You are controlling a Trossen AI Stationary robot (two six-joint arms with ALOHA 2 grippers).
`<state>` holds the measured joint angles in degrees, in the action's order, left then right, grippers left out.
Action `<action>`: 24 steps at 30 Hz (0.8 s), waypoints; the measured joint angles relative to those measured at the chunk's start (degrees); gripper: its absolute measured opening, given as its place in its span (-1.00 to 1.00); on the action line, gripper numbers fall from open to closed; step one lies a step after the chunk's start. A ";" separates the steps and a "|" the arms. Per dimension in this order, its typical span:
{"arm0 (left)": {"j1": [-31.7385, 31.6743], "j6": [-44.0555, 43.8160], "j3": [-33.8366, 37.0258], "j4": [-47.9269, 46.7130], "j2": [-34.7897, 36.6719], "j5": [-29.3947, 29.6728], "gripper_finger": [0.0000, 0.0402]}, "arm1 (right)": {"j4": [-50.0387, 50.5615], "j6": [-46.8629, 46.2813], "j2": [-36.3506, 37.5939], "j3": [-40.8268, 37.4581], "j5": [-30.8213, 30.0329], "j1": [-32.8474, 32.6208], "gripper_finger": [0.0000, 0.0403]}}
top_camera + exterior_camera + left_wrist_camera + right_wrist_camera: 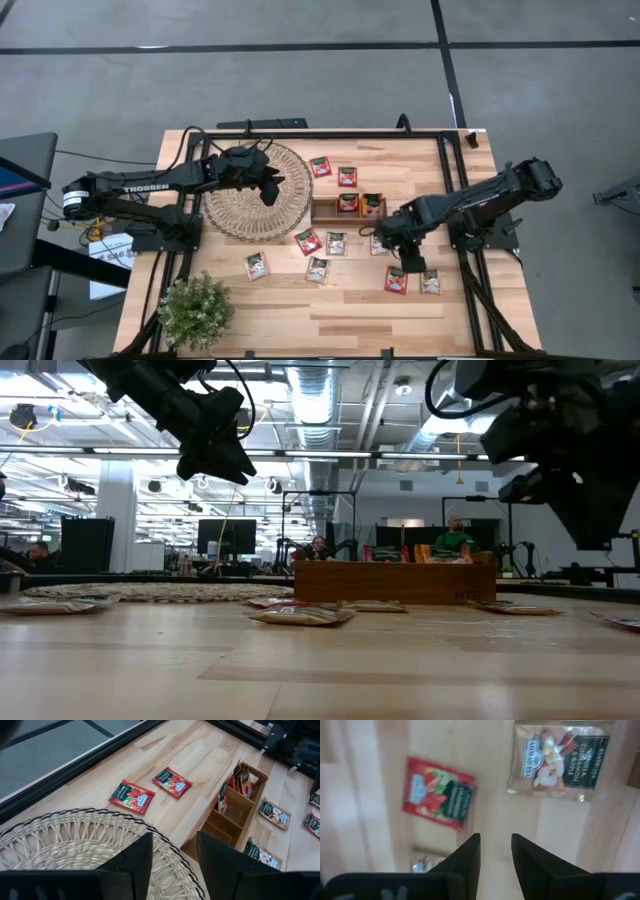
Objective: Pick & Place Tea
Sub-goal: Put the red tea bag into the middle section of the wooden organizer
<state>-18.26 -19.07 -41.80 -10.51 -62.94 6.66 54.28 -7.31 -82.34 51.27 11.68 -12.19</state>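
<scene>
Your left arm reaches in from the table's left edge, its forearm stretched rightward, and the left gripper [270,187] hangs over the right part of the round woven mat [235,210], clear of the surface. Its fingers [137,860] stand parted with nothing between them.

Your right arm folds in from the right side, elbow raised, and the right gripper [411,262] points down above bare wood near the front right of the table. Its fingers [470,855] stand slightly apart, released, holding nothing.

The tea sachets lie scattered on the table. Below the right gripper you see a red sachet [438,799] and a pale sachet [559,761] lying flat, apart from each other. Two more red sachets [132,797] rest just beyond the mat, on its right side. The wooden tray [325,210] sits at mid-table, right of the mat, with several sachets standing in its right-hand compartments. A potted plant [196,310] stands at the near left corner.
</scene>
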 joint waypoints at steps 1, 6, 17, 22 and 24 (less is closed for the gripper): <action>0.00 0.00 0.00 -0.13 0.00 0.02 -0.29 | -1.04 -1.22 -0.91 0.00 -0.50 -0.64 -0.49; 0.00 -0.02 0.00 -1.06 0.00 0.00 -0.29 | -6.21 -7.00 -4.59 0.00 -0.61 -3.00 -0.49; 0.00 0.00 0.00 -4.34 0.00 -0.01 -0.29 | -10.78 -18.18 -10.98 0.00 -1.25 -9.86 -0.49; 0.00 0.10 0.00 -4.45 0.00 -0.01 -0.29 | -12.77 -21.66 -13.82 0.00 -5.34 -12.45 -0.49; 0.00 0.34 0.00 -4.45 0.00 0.00 -0.29 | -12.56 -22.94 -14.42 0.01 -6.67 -12.52 -0.49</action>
<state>-18.26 -18.73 -41.80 -14.96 -62.94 6.66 41.72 -30.24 -96.76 51.28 5.01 -24.71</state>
